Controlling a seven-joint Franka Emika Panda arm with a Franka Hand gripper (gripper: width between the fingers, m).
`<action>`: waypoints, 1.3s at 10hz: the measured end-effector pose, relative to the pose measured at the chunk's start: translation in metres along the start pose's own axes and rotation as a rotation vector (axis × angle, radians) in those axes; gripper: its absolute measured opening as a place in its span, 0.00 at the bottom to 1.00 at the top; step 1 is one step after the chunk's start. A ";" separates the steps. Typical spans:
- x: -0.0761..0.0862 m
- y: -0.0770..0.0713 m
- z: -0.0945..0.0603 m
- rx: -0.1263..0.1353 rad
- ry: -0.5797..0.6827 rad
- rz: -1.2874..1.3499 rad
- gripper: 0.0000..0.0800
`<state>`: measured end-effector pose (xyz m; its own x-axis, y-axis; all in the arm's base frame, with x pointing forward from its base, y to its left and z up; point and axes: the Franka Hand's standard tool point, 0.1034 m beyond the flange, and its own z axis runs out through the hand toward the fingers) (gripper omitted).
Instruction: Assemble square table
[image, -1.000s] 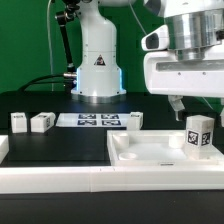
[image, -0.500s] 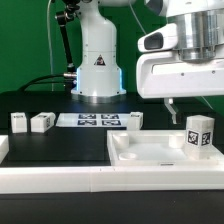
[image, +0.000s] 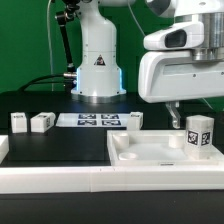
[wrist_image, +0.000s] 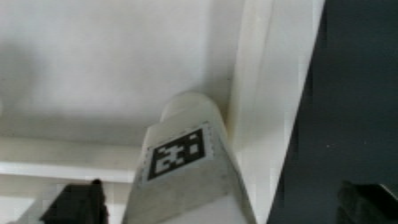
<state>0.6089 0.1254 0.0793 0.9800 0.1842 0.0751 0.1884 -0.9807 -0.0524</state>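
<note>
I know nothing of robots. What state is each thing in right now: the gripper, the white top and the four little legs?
Gripper: open, empty, above the standing leg.
Top: lying flat, rim up, one leg on it.
Standing leg: upright at the top's corner, not gripped; how firmly seated, cannot tell.
Far leg: loose, off the top.
Second leg: loose, beside the far leg.
Third leg: loose, behind the top.

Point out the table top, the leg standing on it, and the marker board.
table top (image: 150, 153): exterior view, on the bare recessed surface inside the rim.
upright leg (image: 199, 135): exterior view, on the middle of the block, beside its tag.
marker board (image: 90, 121): exterior view, on the middle of the tagged sheet.
</note>
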 end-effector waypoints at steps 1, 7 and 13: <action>0.001 0.001 -0.001 -0.004 -0.003 -0.111 0.81; 0.005 0.002 -0.004 -0.006 -0.003 -0.298 0.53; 0.004 0.004 -0.004 -0.002 0.001 0.061 0.36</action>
<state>0.6129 0.1219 0.0833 0.9896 0.1243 0.0725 0.1284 -0.9902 -0.0544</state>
